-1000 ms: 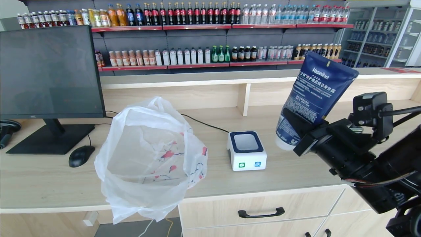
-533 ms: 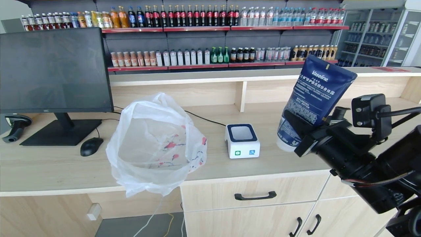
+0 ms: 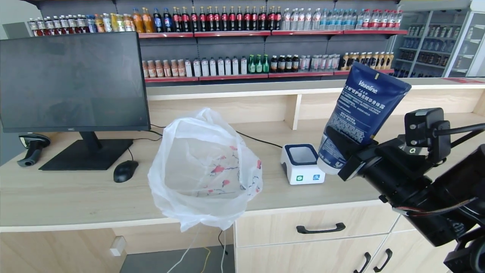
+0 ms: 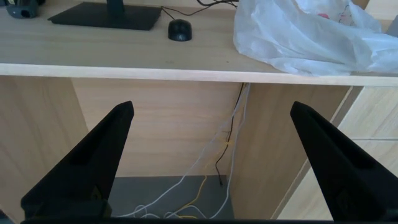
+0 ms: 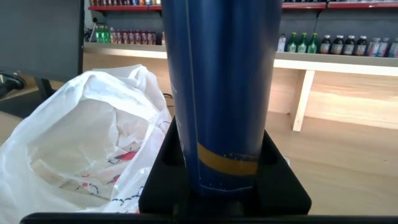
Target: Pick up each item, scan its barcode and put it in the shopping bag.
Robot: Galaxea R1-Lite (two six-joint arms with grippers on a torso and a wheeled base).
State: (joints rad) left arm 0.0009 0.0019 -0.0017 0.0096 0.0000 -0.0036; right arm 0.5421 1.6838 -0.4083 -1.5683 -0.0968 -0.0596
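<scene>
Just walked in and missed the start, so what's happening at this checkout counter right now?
The robot's right pincer grips a blue tube, cap end down, held in the air beside the white scanner on the counter. The open shopping bag sits to the scanner's left at the counter's edge. The left pincer hangs open and empty at about counter level.

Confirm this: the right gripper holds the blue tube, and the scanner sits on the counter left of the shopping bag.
Wrong side: the head view shows the scanner right of the shopping bag. The right gripper does hold the blue tube.
</scene>
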